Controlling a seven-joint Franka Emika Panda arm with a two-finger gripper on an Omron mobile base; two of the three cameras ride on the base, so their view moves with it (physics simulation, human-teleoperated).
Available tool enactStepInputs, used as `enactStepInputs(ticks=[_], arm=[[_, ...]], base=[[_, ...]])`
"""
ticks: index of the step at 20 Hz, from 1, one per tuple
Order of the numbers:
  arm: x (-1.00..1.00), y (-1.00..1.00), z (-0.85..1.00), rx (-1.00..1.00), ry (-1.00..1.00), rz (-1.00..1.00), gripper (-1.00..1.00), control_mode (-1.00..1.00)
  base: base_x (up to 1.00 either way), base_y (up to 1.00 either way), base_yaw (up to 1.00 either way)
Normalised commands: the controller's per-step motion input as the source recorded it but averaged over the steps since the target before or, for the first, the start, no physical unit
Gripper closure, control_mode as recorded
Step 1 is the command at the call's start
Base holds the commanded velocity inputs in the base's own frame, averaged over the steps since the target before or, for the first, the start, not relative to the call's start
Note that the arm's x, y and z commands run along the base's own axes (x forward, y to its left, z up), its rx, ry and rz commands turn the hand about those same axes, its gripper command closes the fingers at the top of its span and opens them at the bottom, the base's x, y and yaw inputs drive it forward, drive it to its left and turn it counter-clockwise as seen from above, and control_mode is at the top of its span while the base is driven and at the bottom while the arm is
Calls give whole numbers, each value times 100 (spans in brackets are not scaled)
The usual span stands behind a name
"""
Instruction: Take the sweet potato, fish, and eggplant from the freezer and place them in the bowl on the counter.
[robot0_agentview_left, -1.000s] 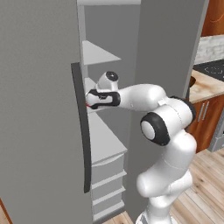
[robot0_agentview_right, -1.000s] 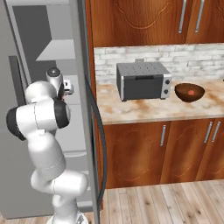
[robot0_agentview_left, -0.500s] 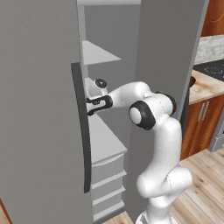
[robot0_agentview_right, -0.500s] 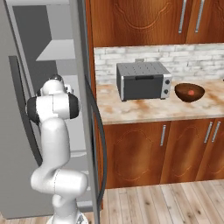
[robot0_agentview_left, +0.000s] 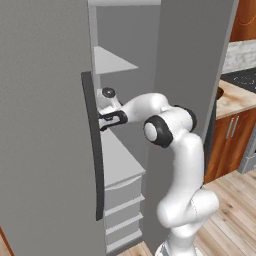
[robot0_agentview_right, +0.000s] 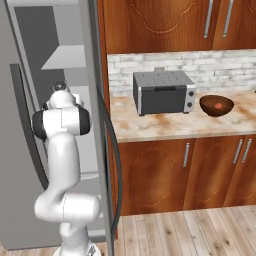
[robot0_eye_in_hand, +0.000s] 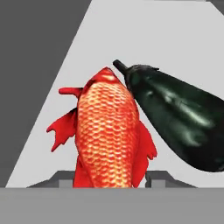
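I am reaching into the freezer (robot0_agentview_left: 45, 125), and my fingers (robot0_eye_in_hand: 108, 177) are closing on the fish (robot0_eye_in_hand: 109, 131) lying on the white shelf (robot0_eye_in_hand: 78, 65). Its long axis is pointing straight ahead from them. The eggplant (robot0_eye_in_hand: 175, 113) is touching it on one side.

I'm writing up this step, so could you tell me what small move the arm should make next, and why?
Probably a short, gentle lift of the fish off the white shelf. In the hand view the claw sits either side of its tail end and appears shut on it, while the eggplant lies right against it, so a slow rise should avoid dragging that along.
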Motion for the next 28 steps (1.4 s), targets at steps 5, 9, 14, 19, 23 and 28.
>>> enactStepInputs(ticks=[5,9,14,19,23,28], arm=[[-100,-42,23,14,-1,-27,100,-100],[-95,-22,100,3,-1,-33,100,-100],[-87,0,100,-2,-1,-22,100,-100],[-100,-17,100,8,1,-12,100,-100],[-100,-3,69,12,2,-4,100,-100],[-100,-5,3,19,0,-5,100,-100]], base=[[0,0,0],[0,0,0],[0,0,0],[0,0,0],[0,0,0],[0,0,0]])
